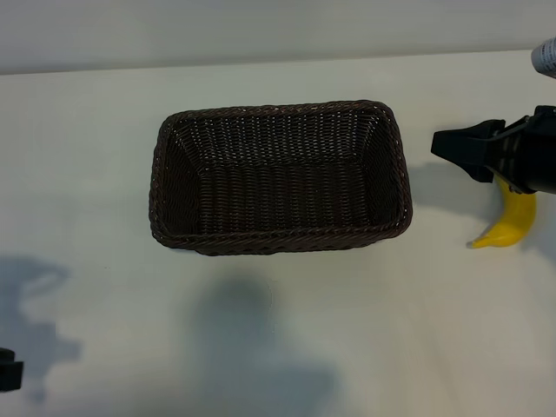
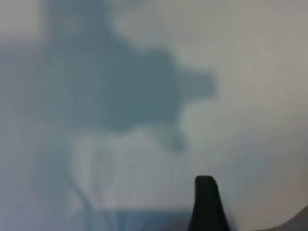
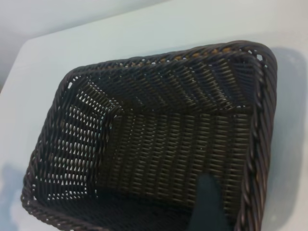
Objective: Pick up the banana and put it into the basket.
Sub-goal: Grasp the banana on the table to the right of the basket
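A pale, bare bench point(image 1: 87, 130) carries the dark wicker basket point(image 1: 278, 178) at its middle, nothing inside. The right hand point(image 1: 456, 148) hangs beside the basket's right end, fingers parted, gripping nothing. The banana point(image 1: 508, 221) lies on the bench just beneath it. The left hand point(image 1: 9, 369), fingers apart, sits at the lower left edge, well apart.

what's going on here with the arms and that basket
The right gripper hangs open beside the dark brown woven wicker basket, above the bright yellow curved banana, which lies on the white table, not gripped. The basket holds nothing. The left gripper sits at the table's near left edge, away from both.
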`<action>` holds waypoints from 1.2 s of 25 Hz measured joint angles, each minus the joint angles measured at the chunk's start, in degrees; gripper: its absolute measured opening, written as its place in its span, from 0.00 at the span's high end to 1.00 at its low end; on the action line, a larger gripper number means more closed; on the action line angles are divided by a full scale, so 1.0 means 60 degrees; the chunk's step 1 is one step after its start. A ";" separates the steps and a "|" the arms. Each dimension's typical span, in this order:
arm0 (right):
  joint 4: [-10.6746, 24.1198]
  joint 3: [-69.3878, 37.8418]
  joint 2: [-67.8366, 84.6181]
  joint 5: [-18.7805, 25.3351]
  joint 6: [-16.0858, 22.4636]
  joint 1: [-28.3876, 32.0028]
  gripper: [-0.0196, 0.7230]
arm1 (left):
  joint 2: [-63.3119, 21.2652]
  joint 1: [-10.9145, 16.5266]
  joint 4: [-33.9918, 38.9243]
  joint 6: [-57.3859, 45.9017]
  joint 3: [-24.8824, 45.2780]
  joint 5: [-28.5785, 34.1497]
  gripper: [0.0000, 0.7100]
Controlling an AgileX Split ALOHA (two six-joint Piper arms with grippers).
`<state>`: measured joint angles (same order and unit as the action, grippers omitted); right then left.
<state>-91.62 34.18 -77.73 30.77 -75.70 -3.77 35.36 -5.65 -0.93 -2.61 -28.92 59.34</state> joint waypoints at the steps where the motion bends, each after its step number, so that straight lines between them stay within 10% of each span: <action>1: 0.0000 0.0000 0.0000 0.0000 0.0000 0.0000 0.28 | -0.0284 0.0000 -0.0008 -0.0009 0.0000 0.0001 0.25; 30: 0.0000 0.0000 0.0000 0.0000 0.0000 0.0000 0.28 | -0.5961 0.0000 -0.0027 -0.0005 0.0021 0.0091 0.25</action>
<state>-91.62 34.18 -77.73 30.77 -75.70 -3.77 -0.41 -5.65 -1.10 -2.64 -28.80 59.89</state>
